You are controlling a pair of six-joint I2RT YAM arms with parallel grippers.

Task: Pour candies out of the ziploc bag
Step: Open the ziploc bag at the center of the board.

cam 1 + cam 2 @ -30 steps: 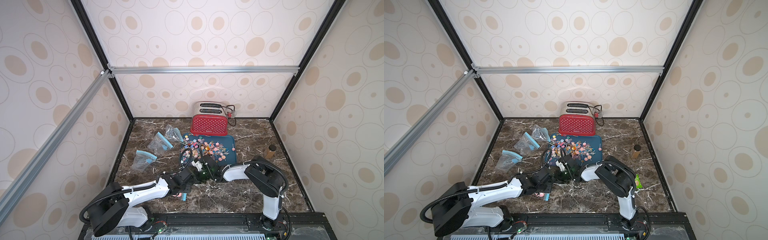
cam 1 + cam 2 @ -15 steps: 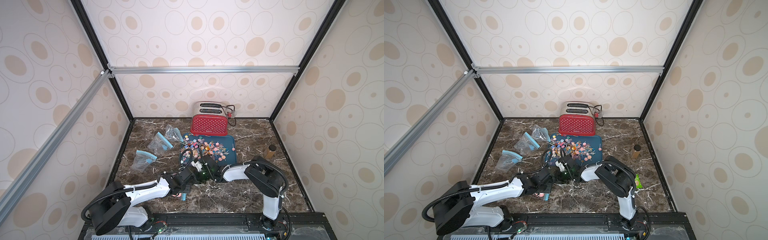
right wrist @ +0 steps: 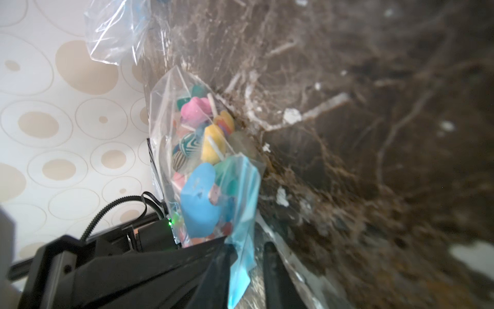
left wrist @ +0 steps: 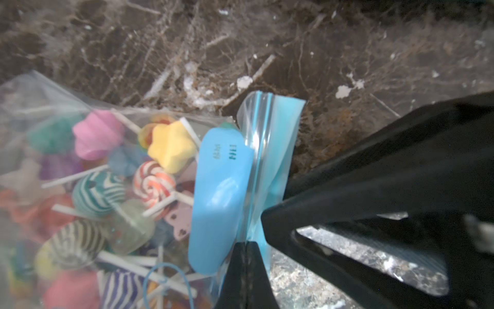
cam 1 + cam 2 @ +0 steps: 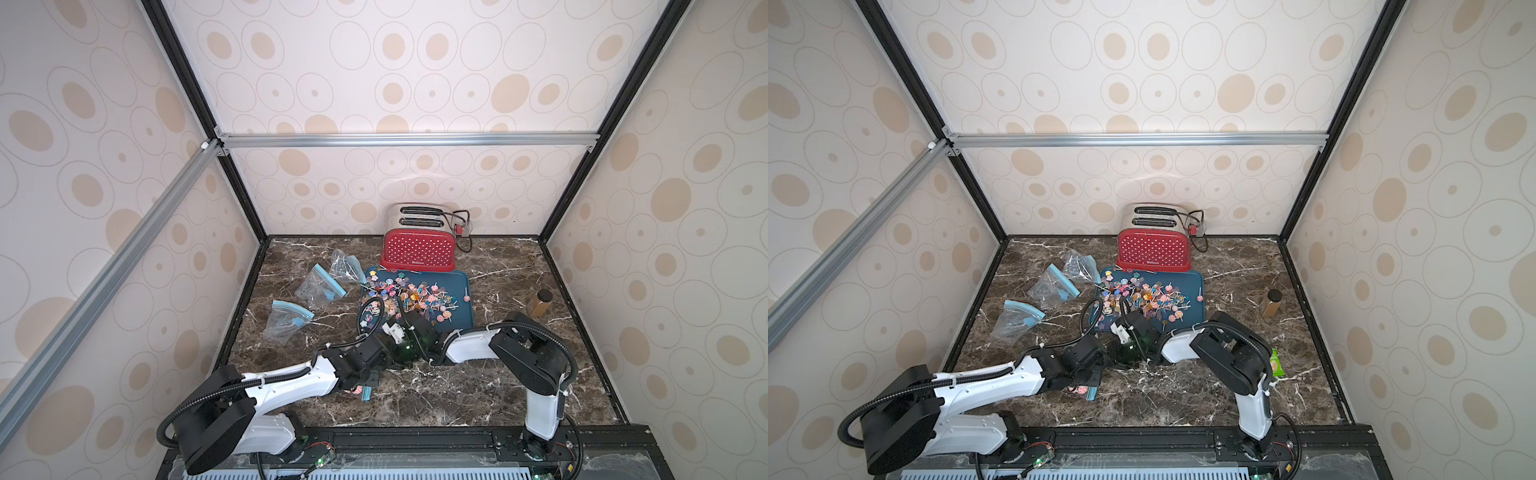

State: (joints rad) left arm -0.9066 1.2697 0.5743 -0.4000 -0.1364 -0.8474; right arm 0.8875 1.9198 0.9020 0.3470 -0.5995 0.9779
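The left pincer (image 4: pixel 246 258) is clamped shut on the blue zip edge of the ziploc bag (image 4: pixel 66 101). The right pincer (image 3: pixel 246 264) stands partly open astride that strip, gripping nothing. Recommended: the right should close on one lip only, then pull the mouth apart before tipping. The bag lies on the table (image 4: pixel 347 67), near of the blue tray (image 5: pixel 462 286). It is clear film packed with candies (image 4: pixel 171 145), swirled and star-shaped heads on white sticks.

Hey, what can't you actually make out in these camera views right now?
- Ziploc bag: in both top views almost wholly hidden under the left gripper; whether its seal is open, neither wrist view shows.
- Print on the blue tab: blurred in the left wrist view.
- Green packet: partly behind the right arm in a top view.
- Brown bottle: too small to read any label.
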